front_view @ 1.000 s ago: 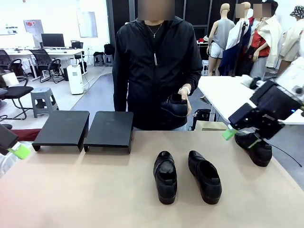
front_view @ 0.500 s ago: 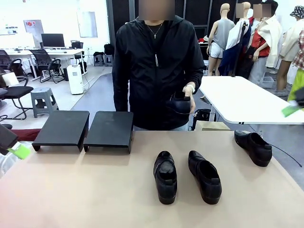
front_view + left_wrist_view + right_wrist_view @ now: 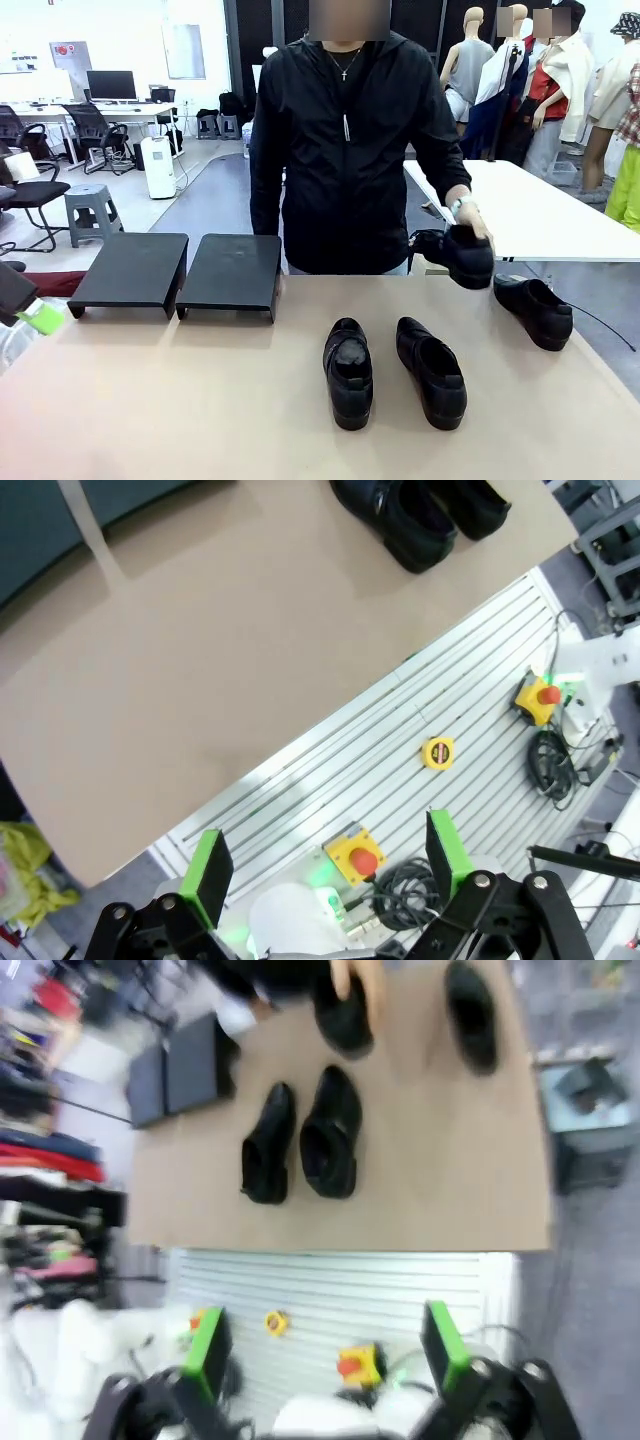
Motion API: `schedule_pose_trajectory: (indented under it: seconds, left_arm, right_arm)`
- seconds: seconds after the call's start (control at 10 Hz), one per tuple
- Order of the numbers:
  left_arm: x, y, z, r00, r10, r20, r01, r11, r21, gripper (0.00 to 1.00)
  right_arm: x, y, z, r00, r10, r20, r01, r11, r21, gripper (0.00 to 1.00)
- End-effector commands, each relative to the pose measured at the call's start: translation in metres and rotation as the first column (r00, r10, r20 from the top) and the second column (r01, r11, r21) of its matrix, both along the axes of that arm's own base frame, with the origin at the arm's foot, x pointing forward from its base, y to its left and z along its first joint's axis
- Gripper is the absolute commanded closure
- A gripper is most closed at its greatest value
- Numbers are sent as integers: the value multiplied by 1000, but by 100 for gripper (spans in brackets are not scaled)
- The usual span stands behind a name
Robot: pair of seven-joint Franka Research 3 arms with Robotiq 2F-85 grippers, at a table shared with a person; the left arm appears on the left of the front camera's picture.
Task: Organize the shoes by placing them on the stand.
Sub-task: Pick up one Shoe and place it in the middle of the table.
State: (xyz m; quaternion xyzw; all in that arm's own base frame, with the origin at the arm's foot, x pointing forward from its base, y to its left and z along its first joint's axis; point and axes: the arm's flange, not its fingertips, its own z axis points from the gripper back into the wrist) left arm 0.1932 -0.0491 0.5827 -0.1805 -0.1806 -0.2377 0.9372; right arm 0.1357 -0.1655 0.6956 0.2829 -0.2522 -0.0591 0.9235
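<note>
Two black loafers (image 3: 348, 372) (image 3: 432, 372) lie side by side at mid-table, toes away from me. A third shoe (image 3: 533, 308) lies near the right edge. The person's hand holds a fourth shoe (image 3: 458, 255) just above the far right of the table, beside the third. The stand is two low black platforms (image 3: 132, 270) (image 3: 232, 272) at the far left, both bare. My left gripper (image 3: 325, 865) hangs open off the table's near left corner, holding nothing. My right gripper (image 3: 325, 1350) is open and high above the table's near side, with several shoes (image 3: 330, 1130) far below it.
A slotted metal base with yellow emergency-stop boxes (image 3: 355, 855) and cables lies below the table's near edge. A white table (image 3: 520, 215) stands behind on the right. The tabletop (image 3: 200, 400) in front of the stands is bare.
My right arm has lifted away from the third shoe and left the front view. The person has lowered the held shoe from chest height toward the table's far right.
</note>
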Motion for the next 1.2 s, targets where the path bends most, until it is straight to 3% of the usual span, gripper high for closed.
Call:
schedule_pose_trajectory:
  seconds: [0.0, 0.2, 0.6, 0.8, 1.1]
  left_arm:
    - [1, 0, 1, 1000, -17, 8, 17, 1000, -19, 0]
    - [1, 0, 1, 1000, -17, 8, 17, 1000, -19, 0]
    - [1, 0, 1, 1000, -17, 8, 17, 1000, -19, 0]
    - [1, 0, 1, 1000, -17, 8, 17, 1000, -19, 0]
    - [1, 0, 1, 1000, -17, 8, 17, 1000, -19, 0]
  right_arm:
    - [-23, -28, 31, 995, 29, 91, -37, 996, 80, 0]
    - [-25, -26, 40, 997, -4, 77, -2, 998, 70, 0]
    - [16, 19, 25, 999, 42, 20, -42, 999, -20, 0]
    - [48, 71, 15, 999, 38, -31, -41, 993, -110, 0]
    - [129, 187, -46, 988, 113, -100, -133, 968, -215, 0]
